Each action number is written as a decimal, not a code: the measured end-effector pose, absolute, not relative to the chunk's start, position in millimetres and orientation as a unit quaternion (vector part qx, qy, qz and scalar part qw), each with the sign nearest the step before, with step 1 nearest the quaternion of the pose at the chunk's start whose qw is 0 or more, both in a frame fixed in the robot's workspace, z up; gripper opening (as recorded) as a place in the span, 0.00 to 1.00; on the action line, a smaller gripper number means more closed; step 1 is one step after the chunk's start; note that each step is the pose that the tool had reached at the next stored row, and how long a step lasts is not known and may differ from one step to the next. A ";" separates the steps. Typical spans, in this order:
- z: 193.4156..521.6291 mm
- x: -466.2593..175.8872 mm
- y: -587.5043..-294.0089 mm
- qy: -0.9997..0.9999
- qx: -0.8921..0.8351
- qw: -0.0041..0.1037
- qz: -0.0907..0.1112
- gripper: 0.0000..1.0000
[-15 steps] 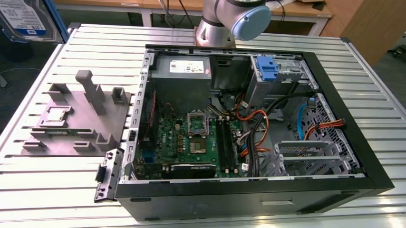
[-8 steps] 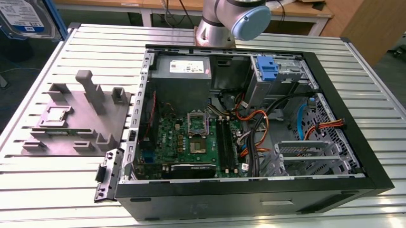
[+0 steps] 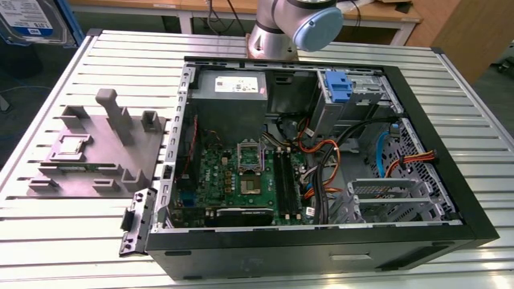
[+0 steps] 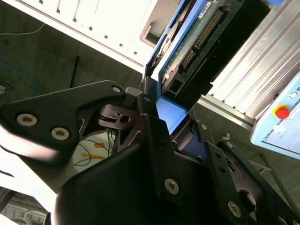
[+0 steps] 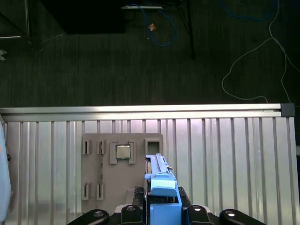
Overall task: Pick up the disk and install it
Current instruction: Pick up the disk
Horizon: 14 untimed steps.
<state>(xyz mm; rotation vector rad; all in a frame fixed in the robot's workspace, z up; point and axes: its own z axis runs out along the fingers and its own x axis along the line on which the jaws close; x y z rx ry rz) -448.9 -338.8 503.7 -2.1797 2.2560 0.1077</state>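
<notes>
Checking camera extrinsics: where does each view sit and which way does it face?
Exterior view: high off the arm, looking down on the table, computer case and fixture block; arm joint behind the case, the disk at the exterior view's left.
First wrist view: on the arm, looking down on the fixture block; the tool grips the disk.
Second wrist view: close along the tool's black body at the disk's circuit board.
Shared: all three show the disk.

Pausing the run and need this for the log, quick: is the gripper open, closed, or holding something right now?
The gripper: closed, holding the disk.
</notes>
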 end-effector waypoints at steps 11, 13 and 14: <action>503.9 -448.9 -344.6 0.719 -0.694 0.001 0.034 0.36; 503.9 -448.9 -344.7 0.719 -0.694 0.001 0.034 0.36; 503.9 -448.9 -344.7 0.719 -0.694 0.001 0.034 0.36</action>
